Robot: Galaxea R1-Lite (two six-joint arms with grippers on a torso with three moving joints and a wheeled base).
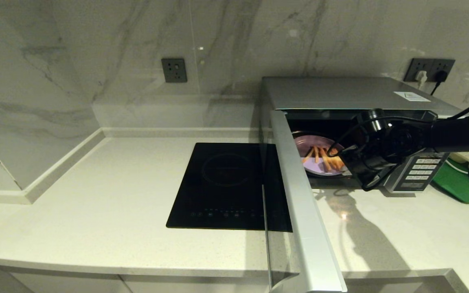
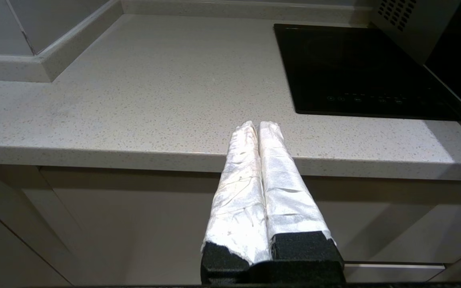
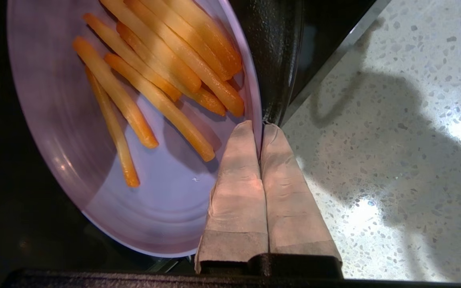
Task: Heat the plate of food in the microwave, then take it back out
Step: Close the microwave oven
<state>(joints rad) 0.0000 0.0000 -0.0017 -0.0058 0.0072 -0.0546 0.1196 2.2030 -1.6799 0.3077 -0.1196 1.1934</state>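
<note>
Two neighbours: cooktop [image 1: 228, 187] left of microwave [image 1: 348, 95]; green tray [image 1: 462, 185] right; open door [image 1: 299, 195] jutted over counter [image 1: 96, 203].
Right arm: reached into the cavity.
My right fingers [image 3: 260, 126]: pinched the rim of the plate of food [image 3: 74, 120], inside the microwave.
My left fingers [image 2: 256, 126]: pressed together, parked at counter's edge.

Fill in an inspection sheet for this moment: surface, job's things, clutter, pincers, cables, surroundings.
Surface: pale speckled countertop, inset black induction cooktop.
Job's things: microwave door swung open; plate of food inside, at the cavity's front.
Clutter: green tray right of the microwave.
Pincers: right pincer shut on the plate's rim; left pincer shut, parked at the counter's front edge.
Cables: black cable loops on the right arm; plugs in wall socket.
Surroundings: marble-look wall, second socket.
</note>
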